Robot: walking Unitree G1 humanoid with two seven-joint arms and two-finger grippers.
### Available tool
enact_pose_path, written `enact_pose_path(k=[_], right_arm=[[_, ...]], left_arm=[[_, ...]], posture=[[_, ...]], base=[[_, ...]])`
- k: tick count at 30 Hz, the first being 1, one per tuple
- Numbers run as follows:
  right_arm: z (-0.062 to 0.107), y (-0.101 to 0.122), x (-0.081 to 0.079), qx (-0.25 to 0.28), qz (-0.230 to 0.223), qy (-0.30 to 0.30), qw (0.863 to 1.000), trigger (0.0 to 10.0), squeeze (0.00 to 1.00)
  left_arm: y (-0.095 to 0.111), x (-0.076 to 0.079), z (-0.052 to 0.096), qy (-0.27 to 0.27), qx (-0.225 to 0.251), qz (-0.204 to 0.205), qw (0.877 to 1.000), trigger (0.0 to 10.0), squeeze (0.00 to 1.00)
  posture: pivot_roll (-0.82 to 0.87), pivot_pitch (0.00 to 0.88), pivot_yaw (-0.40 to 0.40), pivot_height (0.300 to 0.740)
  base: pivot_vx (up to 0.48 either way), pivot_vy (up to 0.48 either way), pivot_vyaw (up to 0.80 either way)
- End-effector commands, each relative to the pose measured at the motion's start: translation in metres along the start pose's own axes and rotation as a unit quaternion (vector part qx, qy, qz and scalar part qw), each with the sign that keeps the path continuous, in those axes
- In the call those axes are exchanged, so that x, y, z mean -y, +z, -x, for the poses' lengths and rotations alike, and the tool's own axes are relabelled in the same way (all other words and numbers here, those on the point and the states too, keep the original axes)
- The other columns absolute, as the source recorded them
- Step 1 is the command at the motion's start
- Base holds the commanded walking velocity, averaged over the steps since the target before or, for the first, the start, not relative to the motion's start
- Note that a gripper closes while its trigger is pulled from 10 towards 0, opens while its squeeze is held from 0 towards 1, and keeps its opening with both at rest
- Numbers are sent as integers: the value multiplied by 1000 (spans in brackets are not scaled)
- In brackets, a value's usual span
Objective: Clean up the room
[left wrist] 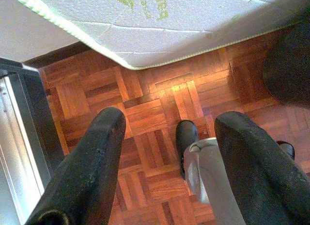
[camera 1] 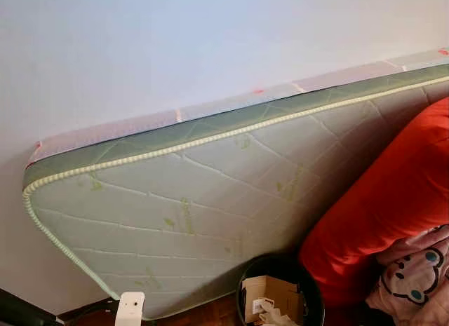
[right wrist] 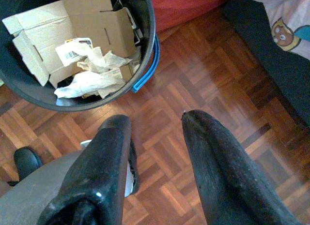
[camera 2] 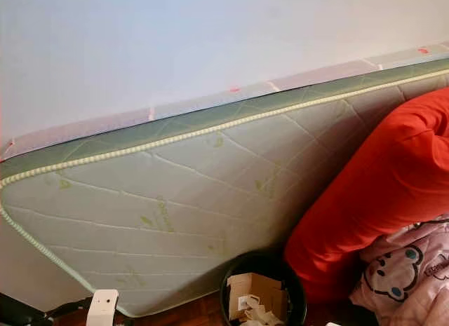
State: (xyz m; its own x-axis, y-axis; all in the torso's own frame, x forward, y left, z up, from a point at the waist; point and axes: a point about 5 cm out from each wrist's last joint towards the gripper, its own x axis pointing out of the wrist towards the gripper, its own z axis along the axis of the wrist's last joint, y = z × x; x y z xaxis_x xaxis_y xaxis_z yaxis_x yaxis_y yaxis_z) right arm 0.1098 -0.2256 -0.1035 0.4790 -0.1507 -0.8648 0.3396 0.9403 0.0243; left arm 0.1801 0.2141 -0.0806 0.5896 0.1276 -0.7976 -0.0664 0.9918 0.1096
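Note:
A black trash bin (camera 1: 280, 260) stands on the parquet floor at the foot of a leaning mattress. It holds a flattened cardboard box (right wrist: 87, 26) and crumpled white paper (right wrist: 92, 80). A blue handle (right wrist: 147, 65) hangs at the bin's rim. My right gripper (right wrist: 155, 118) hangs open just beside the bin, above bare floor, with nothing between its fingers. My left gripper (left wrist: 172, 121) is also open and empty, high over the floor near the mattress corner (left wrist: 131, 65).
A pale green quilted mattress (camera 1: 210, 200) leans against the white wall. Red bedding (camera 1: 393, 200) and a pink cartoon blanket (camera 1: 414, 277) pile up on the right. A dark metal frame (left wrist: 29, 123) stands on the left. My own grey leg (left wrist: 213, 176) shows below.

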Motion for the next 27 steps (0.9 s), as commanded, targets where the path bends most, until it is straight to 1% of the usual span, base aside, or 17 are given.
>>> enact_pose_path(k=[1,6,9,14,19,25,27], right_arm=[[1,-3,-1,-6,6,1,1000,10000,0],[1,-4,-1,-6,4,1,1000,10000,0],[1,-4,-2,-6,18,7,1000,10000,0],[1,-5,-3,-7,17,8,1000,10000,0],[1,-7,-4,-12,37,15,999,10000,0],[1,-8,-4,-12,39,15,999,10000,0],[1,-9,-5,-14,52,19,998,10000,0]], left_arm=[[-4,-1,0,2,-15,-3,1000,10000,0],[-3,-2,0,2,-17,-4,1000,10000,0],[-3,-2,0,1,-16,-4,1000,10000,0],[-4,-2,0,0,-17,-5,1000,10000,0],[-5,-3,0,-1,-18,-9,1000,10000,0],[-6,-2,1,-4,-20,-10,1000,10000,0],[-6,-3,1,-4,-21,-12,1000,10000,0]], posture=[[-78,0,30,734],[-77,0,29,734],[-79,0,30,734],[-86,0,33,734],[-104,0,38,734],[-110,0,37,734],[-118,0,39,734]], base=[[0,0,0],[0,0,0],[0,0,0],[0,0,0],[-196,0,0],[-261,0,0],[-268,0,0]])
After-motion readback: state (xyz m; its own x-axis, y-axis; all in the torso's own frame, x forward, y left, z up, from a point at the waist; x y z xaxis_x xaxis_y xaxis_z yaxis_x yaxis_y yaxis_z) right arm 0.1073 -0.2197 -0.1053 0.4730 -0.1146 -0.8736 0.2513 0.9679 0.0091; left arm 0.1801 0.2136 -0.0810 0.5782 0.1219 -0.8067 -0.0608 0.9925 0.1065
